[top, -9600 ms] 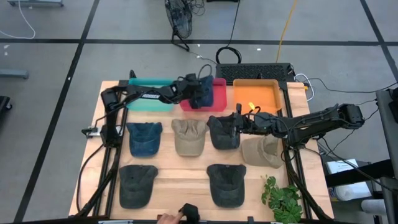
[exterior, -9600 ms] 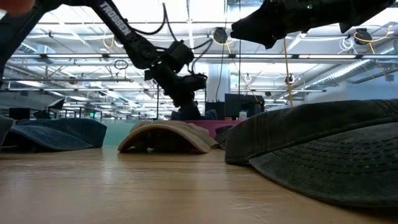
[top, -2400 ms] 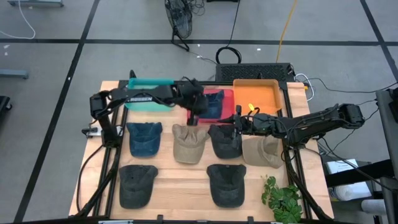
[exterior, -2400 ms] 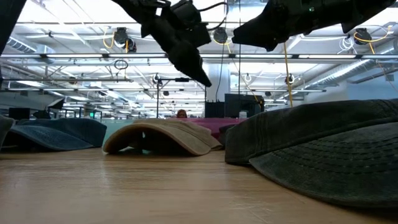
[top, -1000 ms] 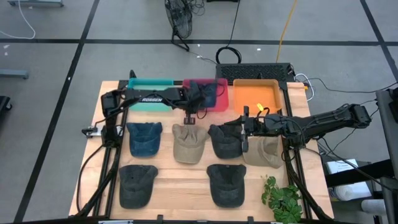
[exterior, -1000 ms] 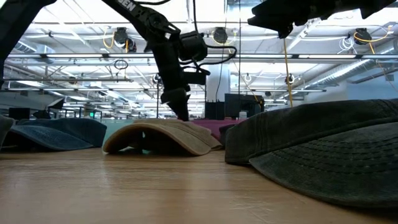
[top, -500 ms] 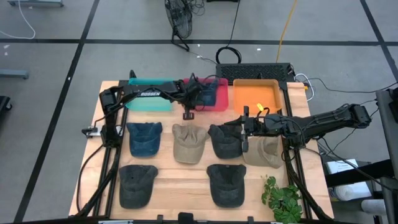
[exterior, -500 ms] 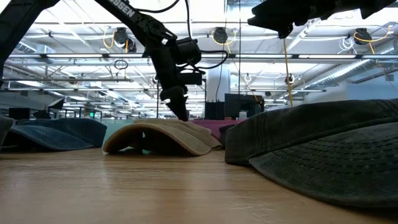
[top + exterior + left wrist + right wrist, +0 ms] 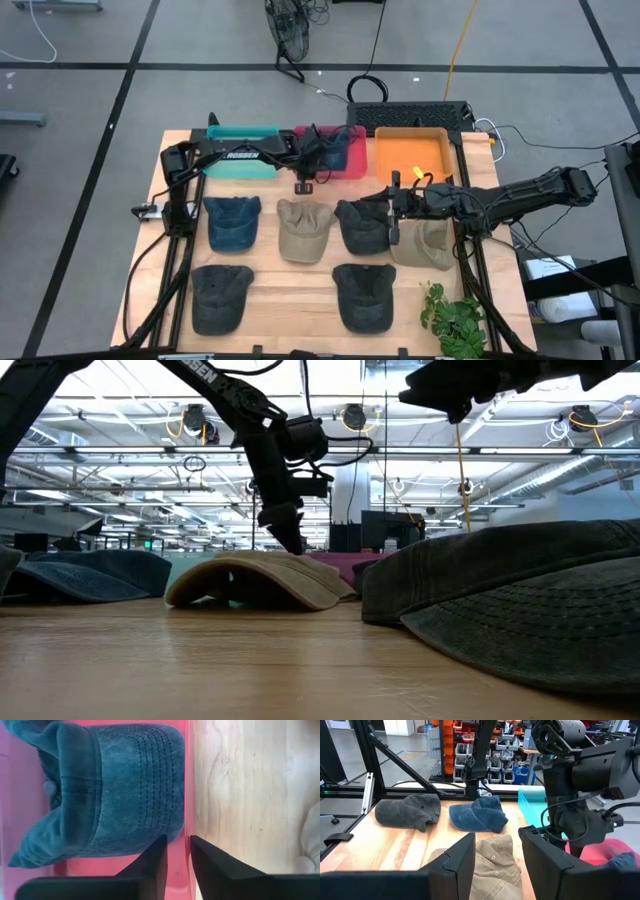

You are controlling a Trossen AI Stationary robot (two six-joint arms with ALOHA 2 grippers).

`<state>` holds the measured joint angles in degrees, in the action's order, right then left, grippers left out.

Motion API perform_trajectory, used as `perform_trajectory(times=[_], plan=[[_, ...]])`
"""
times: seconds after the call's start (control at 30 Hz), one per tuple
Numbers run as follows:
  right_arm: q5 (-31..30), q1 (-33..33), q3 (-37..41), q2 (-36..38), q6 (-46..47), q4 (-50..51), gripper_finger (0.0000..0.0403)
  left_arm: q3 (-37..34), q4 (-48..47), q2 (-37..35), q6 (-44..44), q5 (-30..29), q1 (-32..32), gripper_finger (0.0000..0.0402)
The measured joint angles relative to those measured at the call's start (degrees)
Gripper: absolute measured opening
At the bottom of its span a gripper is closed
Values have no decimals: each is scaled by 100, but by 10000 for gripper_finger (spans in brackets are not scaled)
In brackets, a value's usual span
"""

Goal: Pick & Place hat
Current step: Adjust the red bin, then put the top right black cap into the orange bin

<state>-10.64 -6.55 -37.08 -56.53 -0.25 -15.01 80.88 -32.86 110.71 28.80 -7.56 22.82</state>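
Left claw, fingers slightly parted, straddles the pink bin's wall; the blue hat lies inside. Lifting carelessly could snag the rim. Right claw, spread empty, hovers over worktop hats.

We count 7 hats: 6 on the table & 1 blue hat in the pink bin. 3 bins total: teal, pink, orange. Plus 1 plant, 2 arms.

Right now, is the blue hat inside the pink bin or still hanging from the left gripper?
Inside. The blue hat lies in the pink bin; the left gripper is parted beside it, empty.
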Motion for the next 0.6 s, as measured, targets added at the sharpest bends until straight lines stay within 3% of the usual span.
perform_trajectory(times=[0.3, 0.6], plan=[[5, 0, 0, -1, 8, 81, 141, -2, -68, -753, 0, -355, -144, 134], [16, -7, 0, -2, 135, 79, 141, -1, -94, -1872, -430, 148, -182, 136]])
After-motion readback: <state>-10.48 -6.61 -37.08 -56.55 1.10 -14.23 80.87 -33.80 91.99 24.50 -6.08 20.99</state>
